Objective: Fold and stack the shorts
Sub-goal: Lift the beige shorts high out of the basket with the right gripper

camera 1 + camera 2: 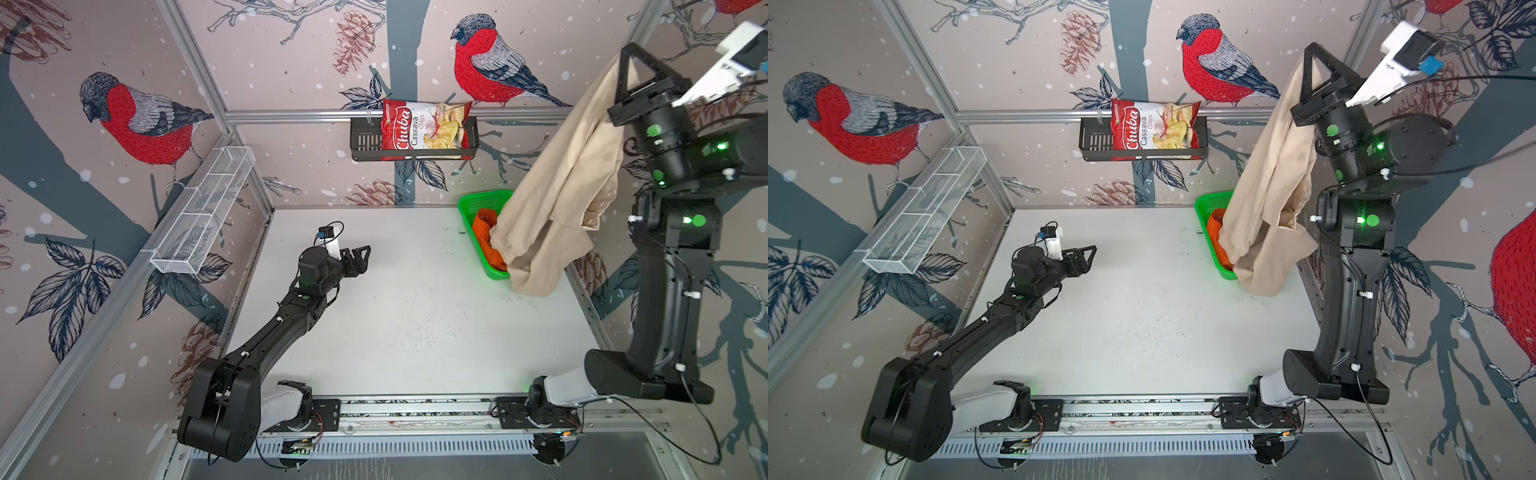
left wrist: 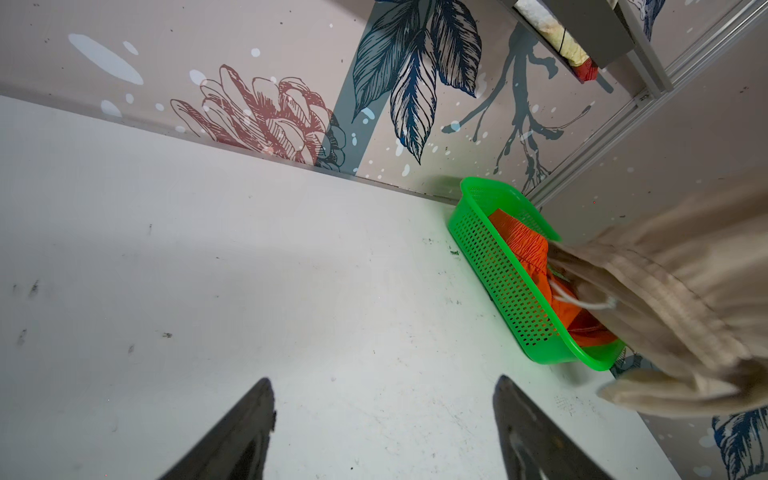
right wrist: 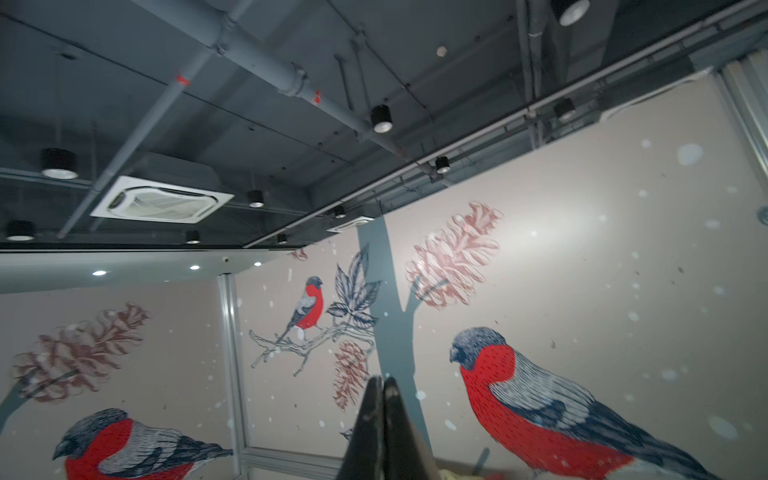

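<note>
Right pincer (image 1: pixel 624 56): clamped shut on the beige shorts (image 1: pixel 557 195), raised high near the right wall.
Beige shorts: hung bunched, waistband low, beside the green basket (image 1: pixel 478 202); whether they touched the bench (image 1: pixel 395 311) was unclear.
Orange shorts (image 1: pixel 484 237): lay in the basket.
Left pincer (image 1: pixel 361 255): stood wide open and empty over the bench.
Step, as judged: bringing the pair out to spread.
Doing it well: clear the basket rim, lower onto open bench, have the left pincer take a waistband corner.

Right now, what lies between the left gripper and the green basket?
Only bare table separates the left gripper from the basket; both top views show it.
</note>
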Robot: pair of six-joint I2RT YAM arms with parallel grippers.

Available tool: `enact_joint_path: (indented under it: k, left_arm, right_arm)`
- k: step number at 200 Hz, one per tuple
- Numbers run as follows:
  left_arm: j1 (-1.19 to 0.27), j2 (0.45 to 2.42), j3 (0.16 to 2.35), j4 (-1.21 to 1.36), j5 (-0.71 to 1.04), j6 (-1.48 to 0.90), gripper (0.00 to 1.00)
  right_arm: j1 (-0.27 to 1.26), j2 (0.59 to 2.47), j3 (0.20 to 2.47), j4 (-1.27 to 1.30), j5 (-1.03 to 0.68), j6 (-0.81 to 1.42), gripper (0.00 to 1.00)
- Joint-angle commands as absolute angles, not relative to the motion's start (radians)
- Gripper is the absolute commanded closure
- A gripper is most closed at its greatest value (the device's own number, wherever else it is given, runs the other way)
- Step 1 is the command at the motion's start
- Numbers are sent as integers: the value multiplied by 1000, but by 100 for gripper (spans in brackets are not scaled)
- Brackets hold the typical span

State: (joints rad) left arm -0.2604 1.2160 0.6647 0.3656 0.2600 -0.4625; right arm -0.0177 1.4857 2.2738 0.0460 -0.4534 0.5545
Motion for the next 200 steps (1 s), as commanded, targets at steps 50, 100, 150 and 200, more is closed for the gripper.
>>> enact_joint_path:
  k: [50, 100, 150, 200]
  left_arm:
    - [-261, 1121, 625, 484, 380, -396, 19]
    - [-262, 1054, 628, 373, 235, -383, 18]
    - [-261, 980, 628, 250, 76, -393, 18]
    - [-262, 925, 604, 169, 47, -396, 18]
  right_arm:
    - [171, 1488, 2254, 136, -588, 665, 100]
    - [449, 1525, 2176, 112, -536, 542, 100]
    - [651, 1684, 2207, 105, -476, 483, 100]
    - [653, 1850, 2068, 113, -288, 461, 95]
